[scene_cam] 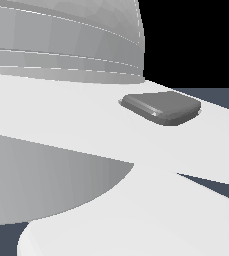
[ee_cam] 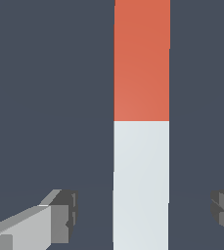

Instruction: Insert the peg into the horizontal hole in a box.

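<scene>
while the peg (ee_cam: 142,127) lies flat on the dark grey-blue floor (ee_cam: 45,97), its red-orange half and its pale half meet about midway along it in the wrist view. the gripper (ee_cam: 143,212) hangs over the pale half with its jaws spread wide, one finger (ee_cam: 62,215) on each side, well clear of the bar and holding nothing. the exterior view is filled by the white robot arm (scene_cam: 86,125) with a grey pad (scene_cam: 162,106) on it.

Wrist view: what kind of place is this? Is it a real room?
Probably not a real room but a computer-made test scene. The floor is one flat dark colour, the peg is a plain red and white bar, and the open gripper looks blocky.
</scene>
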Robot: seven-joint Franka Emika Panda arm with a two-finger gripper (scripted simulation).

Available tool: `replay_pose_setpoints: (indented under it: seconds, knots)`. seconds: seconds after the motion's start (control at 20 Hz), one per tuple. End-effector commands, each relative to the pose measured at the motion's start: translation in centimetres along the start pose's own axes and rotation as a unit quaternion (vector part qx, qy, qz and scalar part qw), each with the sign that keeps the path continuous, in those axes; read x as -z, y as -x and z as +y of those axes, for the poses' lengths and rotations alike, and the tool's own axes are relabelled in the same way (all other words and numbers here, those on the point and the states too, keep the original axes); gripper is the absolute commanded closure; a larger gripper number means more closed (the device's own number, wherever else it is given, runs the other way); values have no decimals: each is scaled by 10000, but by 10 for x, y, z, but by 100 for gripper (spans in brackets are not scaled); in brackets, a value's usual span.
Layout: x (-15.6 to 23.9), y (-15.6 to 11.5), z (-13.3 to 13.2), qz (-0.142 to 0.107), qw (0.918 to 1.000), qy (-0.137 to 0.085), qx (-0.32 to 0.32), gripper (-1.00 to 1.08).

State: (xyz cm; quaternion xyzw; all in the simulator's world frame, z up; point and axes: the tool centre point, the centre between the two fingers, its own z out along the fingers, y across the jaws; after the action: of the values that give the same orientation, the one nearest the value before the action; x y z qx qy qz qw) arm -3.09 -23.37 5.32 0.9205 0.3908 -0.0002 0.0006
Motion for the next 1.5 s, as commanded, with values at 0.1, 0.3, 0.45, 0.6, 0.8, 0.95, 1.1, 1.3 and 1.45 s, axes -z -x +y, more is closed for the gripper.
replay_pose_setpoints:
  seconds: [0.1,0.3,0.45,0.6,0.8,0.95,1.1,1.3,1.45]
  knots:
    - [-24,1,-1,2,10000,-6,-23,-92]
    - [-34,1,-1,4,10000,-6,-29,-92]
    - [-35,1,0,4,10000,-6,-29,108]
    - [-35,1,0,4,10000,-6,-29,108]
    - [-35,1,0,4,10000,-6,-29,108]
    - [-35,1,0,4,10000,-6,-29,108]
    - [-33,-2,0,3,10000,-5,37,108]
    - [-28,-18,2,1,9994,-3,345,108]
    - [-21,-39,2,-2,9973,-1,739,108]
